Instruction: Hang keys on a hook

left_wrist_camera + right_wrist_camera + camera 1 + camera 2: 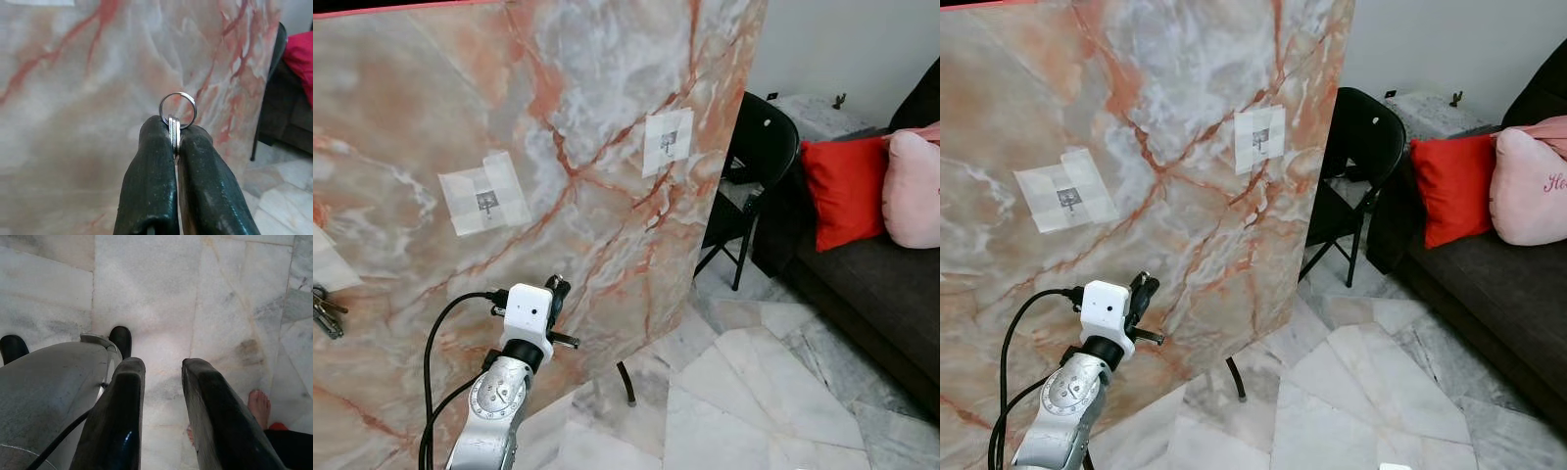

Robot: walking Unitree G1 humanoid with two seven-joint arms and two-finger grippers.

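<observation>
While my left gripper [175, 139] pinches a thin silver key ring [178, 110] between its black fingertips, the round loop stands upright, close to the pink-veined marble panel [587, 108]. My right gripper [159, 367] hangs spread above the floor.

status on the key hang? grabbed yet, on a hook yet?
Done: left gripper is shut on the key ring. In hand: it holds the ring in front of the marble board, below the taped hooks. Left: raise it and slip the ring over a hook. Right gripper hangs open over the floor.
</observation>
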